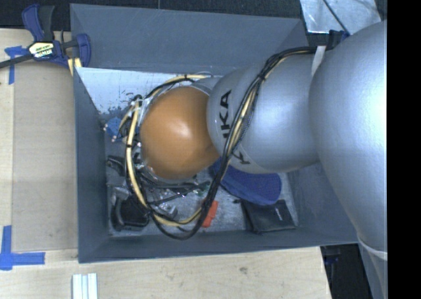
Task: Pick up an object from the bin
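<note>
The arm (309, 113) reaches into the grey metal bin (89, 179) from the right. Its orange wrist cover (174, 133) sits over the left half of the floor, looped by yellow and black cables (135, 172).

The pincer (154, 189) hangs under that cover. Whether it is spread or pressed together cannot be told, and nothing is seen pinched.

Nearest candidates:
- A black lump (128, 213) lies in the near left corner, just beside the pincer on its near left side.
- A small orange-red stick (209, 213) lies to the near right. Its long axis is steep, tilted slightly rightward at the far end.
- A flat blue oval piece (256, 187) lies farther right, partly under the arm, its long axis running left to right.
- A flat black rectangular block (270, 215) lies just nearer than the blue piece.

Judgement: the black lump is closest, so a short shift toward the near left corner would centre on it.
</note>
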`<state>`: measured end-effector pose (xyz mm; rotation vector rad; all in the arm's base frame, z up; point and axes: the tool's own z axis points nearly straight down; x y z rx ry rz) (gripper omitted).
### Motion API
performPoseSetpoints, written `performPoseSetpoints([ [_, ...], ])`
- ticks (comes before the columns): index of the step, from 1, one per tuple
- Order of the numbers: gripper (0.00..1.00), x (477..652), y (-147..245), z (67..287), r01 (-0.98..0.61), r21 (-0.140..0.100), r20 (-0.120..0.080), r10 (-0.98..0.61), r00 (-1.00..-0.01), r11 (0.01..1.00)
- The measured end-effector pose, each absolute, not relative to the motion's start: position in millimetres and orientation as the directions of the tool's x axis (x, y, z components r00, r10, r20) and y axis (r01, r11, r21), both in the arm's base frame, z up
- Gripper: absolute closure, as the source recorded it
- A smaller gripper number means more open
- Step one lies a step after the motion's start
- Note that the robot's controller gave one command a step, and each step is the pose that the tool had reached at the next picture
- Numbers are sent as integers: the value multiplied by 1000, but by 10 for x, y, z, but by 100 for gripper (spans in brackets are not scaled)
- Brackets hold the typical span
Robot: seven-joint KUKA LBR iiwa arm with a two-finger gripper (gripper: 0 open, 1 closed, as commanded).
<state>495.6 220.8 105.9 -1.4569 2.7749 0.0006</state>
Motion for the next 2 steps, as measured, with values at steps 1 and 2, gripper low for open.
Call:
performPoseSetpoints([
  [1,0,5128,2273,1310,-979,-4,-5,-979,-203,203],
  [2,0,5407,2464,735,-994,-5,-6,-994,107,-107],
])
